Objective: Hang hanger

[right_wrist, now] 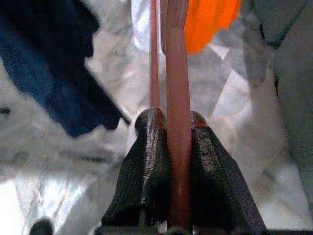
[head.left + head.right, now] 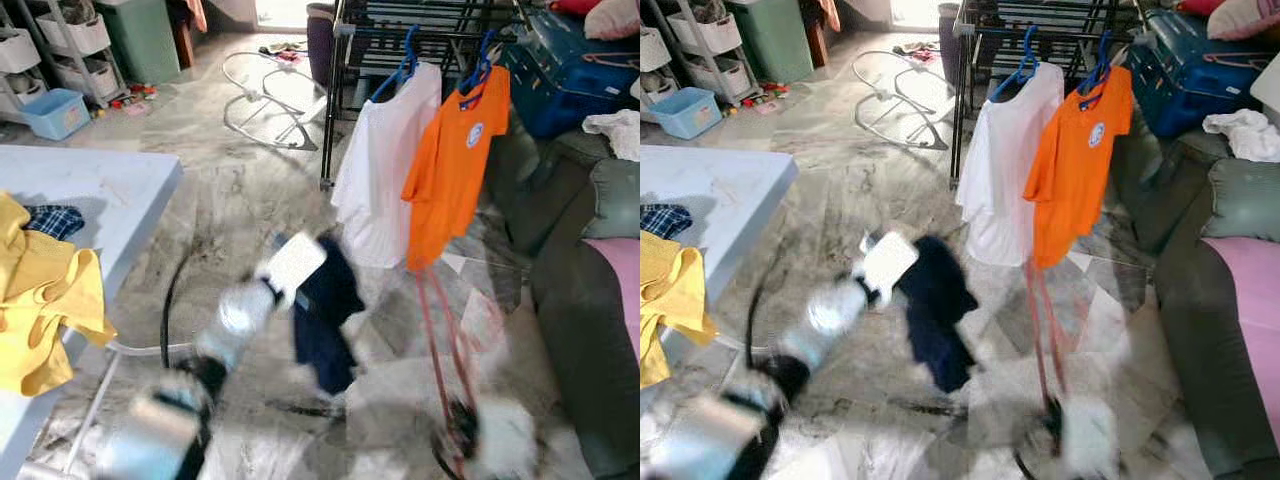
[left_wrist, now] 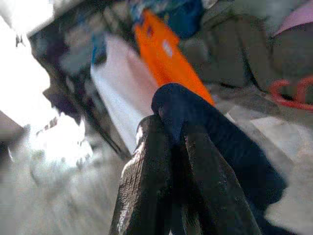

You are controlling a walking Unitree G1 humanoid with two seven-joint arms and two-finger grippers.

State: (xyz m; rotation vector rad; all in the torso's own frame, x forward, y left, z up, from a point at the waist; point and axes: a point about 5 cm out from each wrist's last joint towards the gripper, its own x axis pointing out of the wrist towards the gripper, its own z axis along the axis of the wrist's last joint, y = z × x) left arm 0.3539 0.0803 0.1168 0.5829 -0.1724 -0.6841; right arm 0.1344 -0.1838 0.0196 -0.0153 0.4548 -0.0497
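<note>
Hanger (image 1: pixel 178 122), clamped in the right gripper (image 1: pixel 178 147), is carried toward the navy garment that the left gripper (image 3: pixel 171 142) pinches; next, put it into the garment.

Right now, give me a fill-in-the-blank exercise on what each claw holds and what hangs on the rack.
1. The left claw is shut on a ____ garment.
2. The right claw grips a ____ hanger.
3. Beside the white shirt on the rack hangs an ____ shirt.
4. Both hung shirts are on ____ hangers.

Missing words: dark blue; red; orange; blue
</note>
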